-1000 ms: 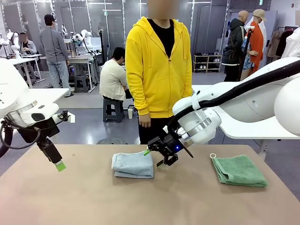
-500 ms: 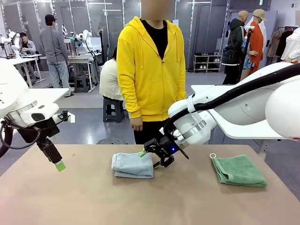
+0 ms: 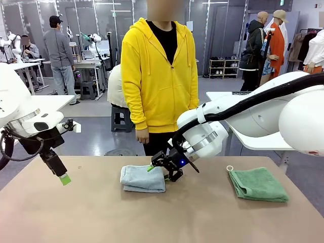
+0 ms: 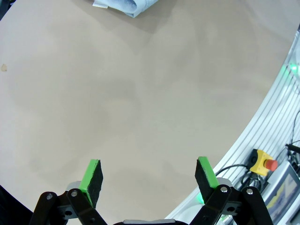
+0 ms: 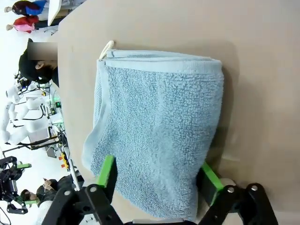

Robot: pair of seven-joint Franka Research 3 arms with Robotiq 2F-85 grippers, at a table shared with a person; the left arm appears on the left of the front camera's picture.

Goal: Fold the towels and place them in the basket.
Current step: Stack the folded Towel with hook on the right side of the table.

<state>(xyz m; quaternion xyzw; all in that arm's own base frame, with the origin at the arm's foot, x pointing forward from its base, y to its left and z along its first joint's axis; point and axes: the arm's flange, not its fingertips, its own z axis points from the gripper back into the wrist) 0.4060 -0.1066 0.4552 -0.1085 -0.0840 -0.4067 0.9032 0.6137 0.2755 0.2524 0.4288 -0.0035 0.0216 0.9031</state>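
Your right gripper (image 5: 157,177) straddles the right end of the folded grey-blue towel (image 3: 143,178), jaws apart but whether gripping you cannot tell; the green towel (image 3: 258,184) lies well apart.

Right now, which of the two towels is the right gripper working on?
The pale blue towel at mid-table: the right gripper straddles its right end. The green towel lies apart, toward the table's right side.
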